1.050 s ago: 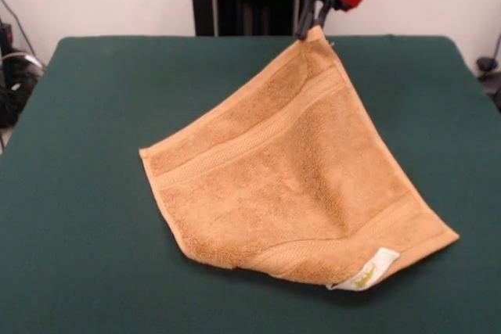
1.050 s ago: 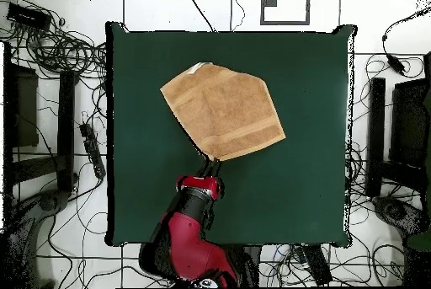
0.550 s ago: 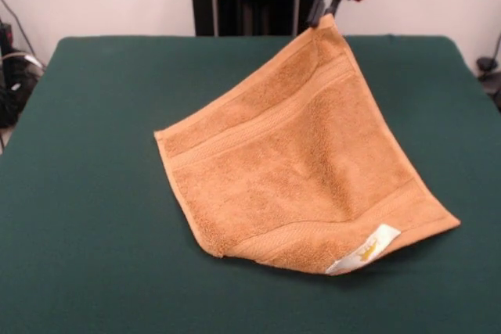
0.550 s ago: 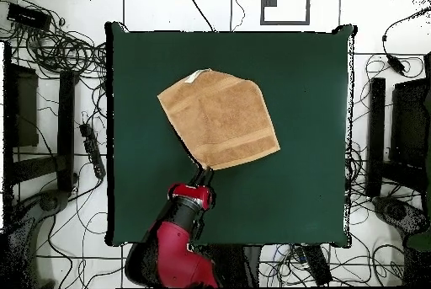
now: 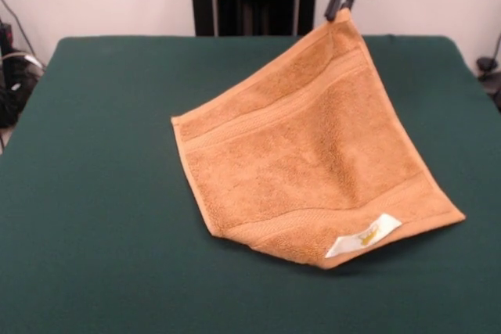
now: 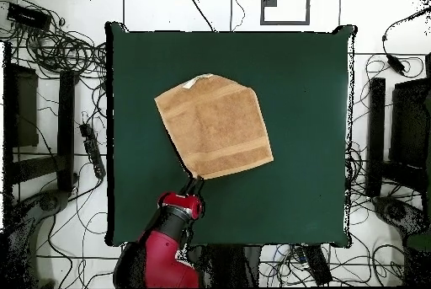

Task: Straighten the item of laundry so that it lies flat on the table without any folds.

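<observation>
One corner of the orange-tan terry towel (image 5: 313, 162) hangs pinched in the red-bodied gripper (image 5: 342, 13), bare dark green felt surface (image 5: 94, 193) open all around.

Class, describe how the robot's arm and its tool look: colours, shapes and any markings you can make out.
The arm has a glossy red, rounded shell with black sections at the joints. Its wrist end shows a pale grey patch in the front view. The tool is two slim dark prongs projecting from the red housing. No lettering is legible.

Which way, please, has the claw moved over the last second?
Yes: in the front view the claw, shut on the towel's corner, moved rightward along the table's far edge.
</observation>
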You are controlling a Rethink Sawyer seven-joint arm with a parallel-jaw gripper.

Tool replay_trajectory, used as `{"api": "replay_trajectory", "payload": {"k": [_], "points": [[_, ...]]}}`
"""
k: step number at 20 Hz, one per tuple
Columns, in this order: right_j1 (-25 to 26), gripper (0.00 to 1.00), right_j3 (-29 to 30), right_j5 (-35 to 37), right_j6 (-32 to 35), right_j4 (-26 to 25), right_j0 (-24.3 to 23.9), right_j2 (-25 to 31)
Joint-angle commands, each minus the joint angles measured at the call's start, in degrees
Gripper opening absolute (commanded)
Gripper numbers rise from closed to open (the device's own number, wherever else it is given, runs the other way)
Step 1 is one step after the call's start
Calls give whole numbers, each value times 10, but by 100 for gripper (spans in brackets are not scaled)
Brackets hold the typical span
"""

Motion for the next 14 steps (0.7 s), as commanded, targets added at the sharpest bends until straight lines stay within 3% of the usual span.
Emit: {"api": "replay_trajectory", "payload": {"k": [1, 6, 14], "points": [[13, 0, 31, 79, 179, 56, 22, 81], [-16, 0, 54, 102, 169, 84, 51, 81], [-9, 0, 74, 105, 180, 135, 112, 85]]}}
